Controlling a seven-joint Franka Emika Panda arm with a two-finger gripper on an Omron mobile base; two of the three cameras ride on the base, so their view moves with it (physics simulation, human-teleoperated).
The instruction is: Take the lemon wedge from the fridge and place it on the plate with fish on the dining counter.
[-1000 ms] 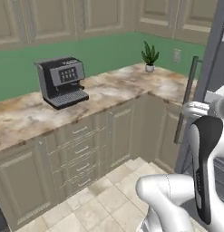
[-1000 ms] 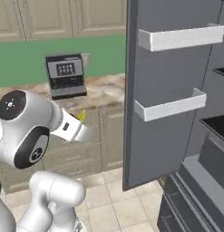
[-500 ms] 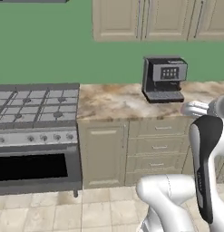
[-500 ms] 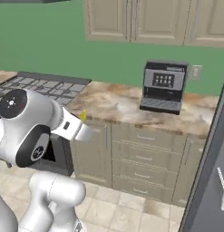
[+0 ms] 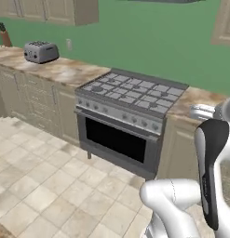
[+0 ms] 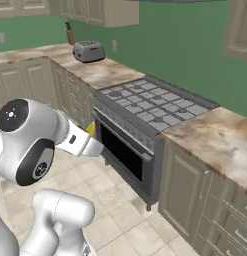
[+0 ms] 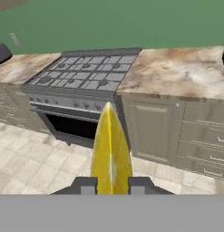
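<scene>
1. Yellow lemon wedge [image 7: 111, 152] is sitting clamped between the two dark fingertips [image 7: 86, 186] of the tool [image 7: 111, 186] in the hand view, standing up on its edge with the pointed end sticking out past the tips.
2. From the right base view you can just catch a sliver of that same yellow poking out beside the white forearm, so the lemon wedge [image 6: 90, 129] is being carried up in the air, not resting on anything.
3. So yeah, the tool is clenched on the wedge, jaws standing close together with the fruit filling the gap.
4. Straight ahead of the hand, a grey gas stove [image 7: 81, 86] with a dark oven door [image 7: 70, 128] is sitting between two runs of marbled beige bench [image 7: 181, 72].
5. Beige panelled cabinets [image 7: 154, 127] are running under the bench, with drawers off to the right in the hand view.
6. A silver toaster [image 5: 40, 51] is sitting on the bench further along, well apart from the stove, with a wall outlet [image 5: 69, 44] on the green wall [image 5: 149, 42] just beside it.
7. Something brownish is standing at the far end of the bench past the toaster, too small for me to tell what it is.
8. Floor is pale beige tile [image 5: 37, 181].
</scene>
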